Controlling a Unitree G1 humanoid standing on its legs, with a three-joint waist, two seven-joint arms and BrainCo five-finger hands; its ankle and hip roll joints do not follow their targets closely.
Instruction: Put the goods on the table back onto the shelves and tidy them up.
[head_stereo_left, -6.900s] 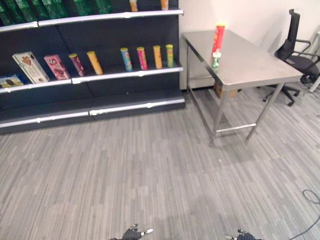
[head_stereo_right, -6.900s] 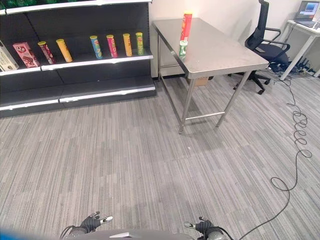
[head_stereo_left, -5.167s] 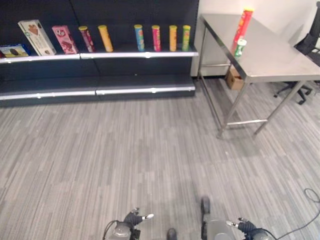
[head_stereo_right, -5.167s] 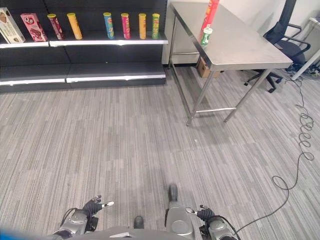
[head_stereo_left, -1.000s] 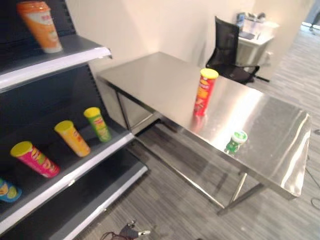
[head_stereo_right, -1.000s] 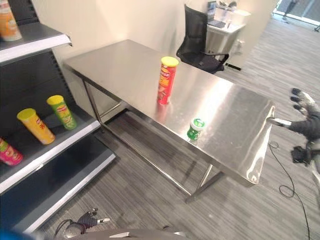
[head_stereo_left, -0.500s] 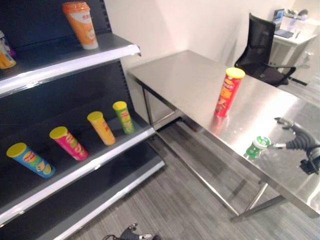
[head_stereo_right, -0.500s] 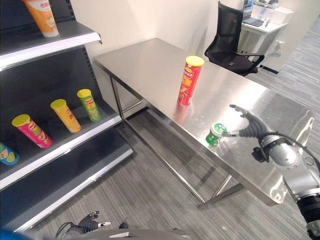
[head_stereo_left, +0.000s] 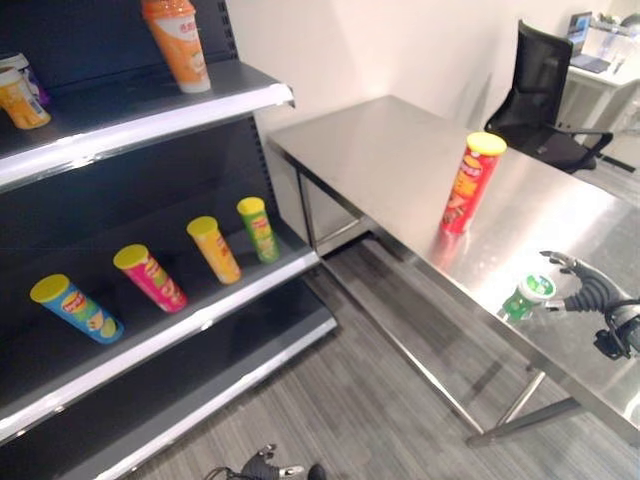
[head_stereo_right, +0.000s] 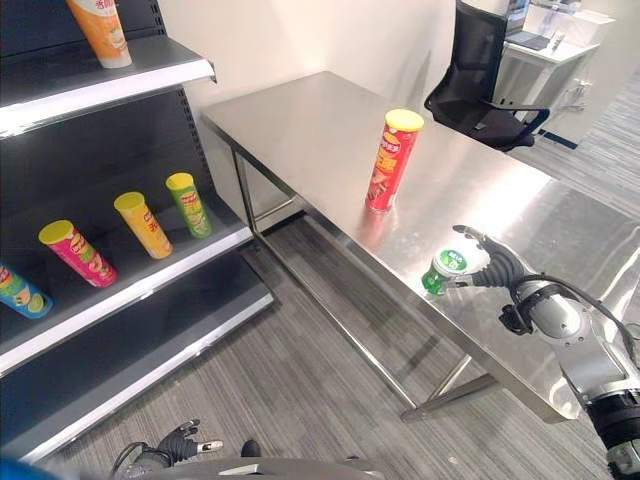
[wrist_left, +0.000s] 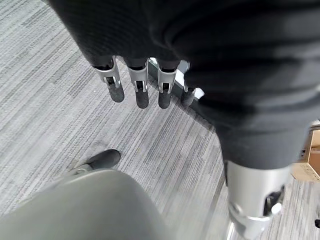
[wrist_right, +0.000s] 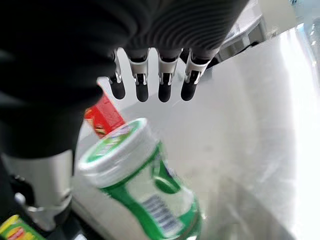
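Right hand (head_stereo_right: 492, 266) open around green jar (head_stereo_right: 445, 270) (near table (head_stereo_right: 300, 130) edge)

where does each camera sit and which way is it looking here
Left eye view: head, looking down at the shelves and steel table; right hand by the green bottle.
Right eye view: same head, same scene; left hand low.
Left wrist view: along the open left hand toward floor.
Right wrist view: along the open right hand at the bottle.
Shared: bottle, red can.
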